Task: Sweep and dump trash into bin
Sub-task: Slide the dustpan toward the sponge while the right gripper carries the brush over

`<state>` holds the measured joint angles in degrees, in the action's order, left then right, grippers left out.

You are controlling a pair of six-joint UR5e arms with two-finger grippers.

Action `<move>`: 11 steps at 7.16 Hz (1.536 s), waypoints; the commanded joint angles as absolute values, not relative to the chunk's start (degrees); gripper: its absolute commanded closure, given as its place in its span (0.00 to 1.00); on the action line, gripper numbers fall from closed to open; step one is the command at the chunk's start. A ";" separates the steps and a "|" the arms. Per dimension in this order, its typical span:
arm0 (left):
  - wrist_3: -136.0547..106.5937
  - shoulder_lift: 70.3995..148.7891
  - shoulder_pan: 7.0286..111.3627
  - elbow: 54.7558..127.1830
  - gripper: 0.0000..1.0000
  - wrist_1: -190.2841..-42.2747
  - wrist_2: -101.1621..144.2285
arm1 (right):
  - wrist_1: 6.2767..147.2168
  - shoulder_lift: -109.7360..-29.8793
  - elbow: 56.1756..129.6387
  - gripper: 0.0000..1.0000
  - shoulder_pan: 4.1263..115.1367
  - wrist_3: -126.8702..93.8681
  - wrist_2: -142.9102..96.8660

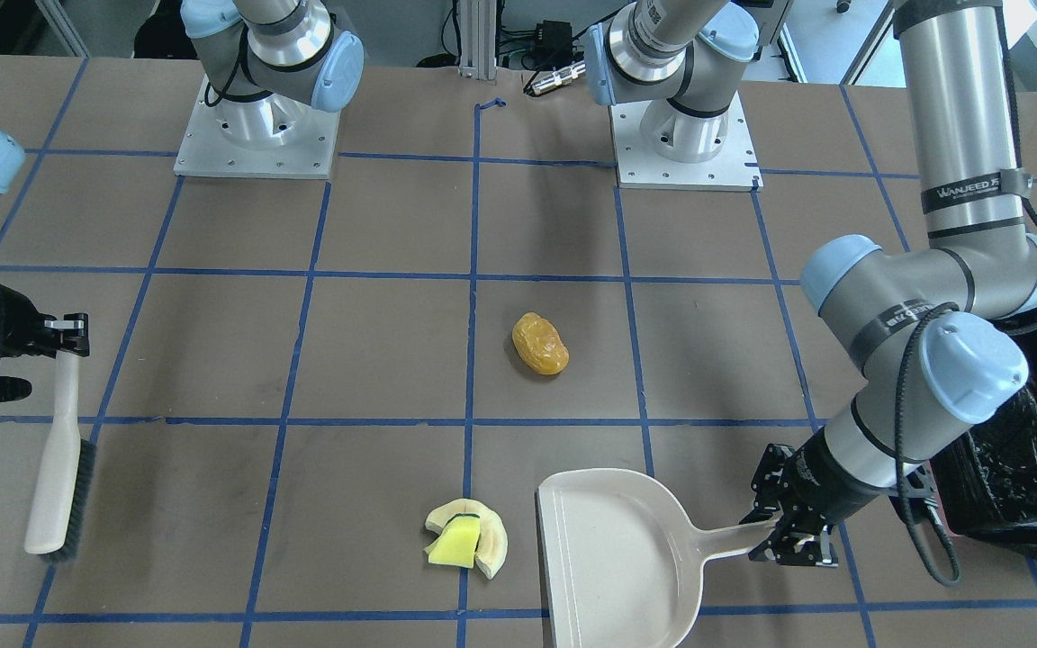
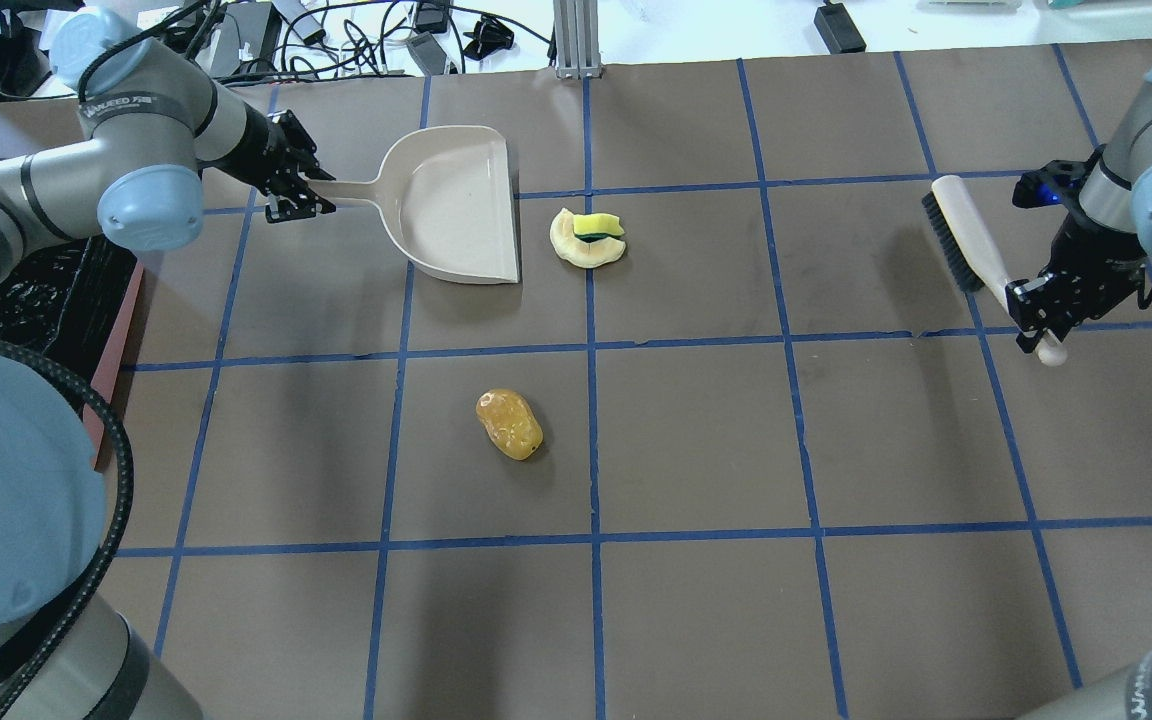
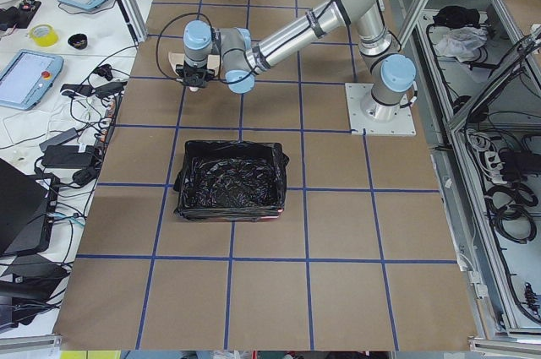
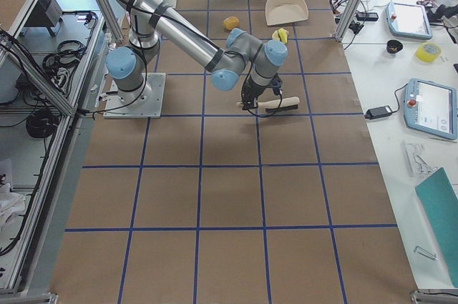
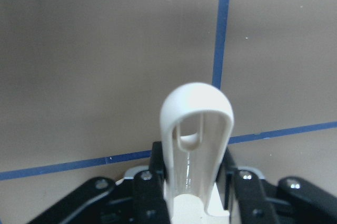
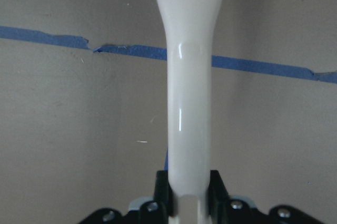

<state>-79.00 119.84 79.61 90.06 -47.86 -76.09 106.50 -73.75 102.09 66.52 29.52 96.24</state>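
A golden-brown lump (image 1: 540, 344) lies mid-table. A cream curved piece with a yellow sponge block (image 1: 466, 537) lies just off the open edge of the beige dustpan (image 1: 617, 558). My left gripper (image 1: 784, 531) is shut on the dustpan's handle (image 5: 196, 139), and the pan is held with its handle end up off the table. My right gripper (image 1: 68, 337) is shut on the handle (image 6: 189, 103) of the beige brush (image 1: 59, 477), far from both pieces. The pink-sided bin (image 2: 121, 330) with its black bag (image 1: 1014, 468) stands beside my left arm.
Blue tape lines grid the brown table. The arm bases (image 1: 257, 135) stand at the robot's side of the table. Cables and power bricks (image 2: 416, 30) lie beyond the far edge. The overhead view shows the lump (image 2: 509, 423) and the cream piece (image 2: 588, 238) about one grid cell apart.
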 commanded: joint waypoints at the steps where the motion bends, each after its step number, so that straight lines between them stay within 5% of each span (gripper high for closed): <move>1: -78.49 118.92 84.97 90.00 1.00 -49.73 -84.16 | 104.60 -76.46 101.16 1.00 75.10 12.76 93.87; 5: -72.86 120.41 84.81 88.60 1.00 -55.64 -87.45 | 103.97 -69.55 99.42 1.00 96.38 -1.49 90.54; 8: -75.75 121.81 84.81 86.66 1.00 -55.55 -87.36 | 105.47 -57.69 86.01 1.00 107.45 -6.23 85.88; 11: -76.82 122.34 84.81 86.04 1.00 -55.55 -87.19 | 106.26 -56.42 78.24 1.00 114.85 -10.89 73.77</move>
<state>-76.48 122.18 84.82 86.19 -55.55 -87.29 105.82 -56.60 81.18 111.90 -9.30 78.13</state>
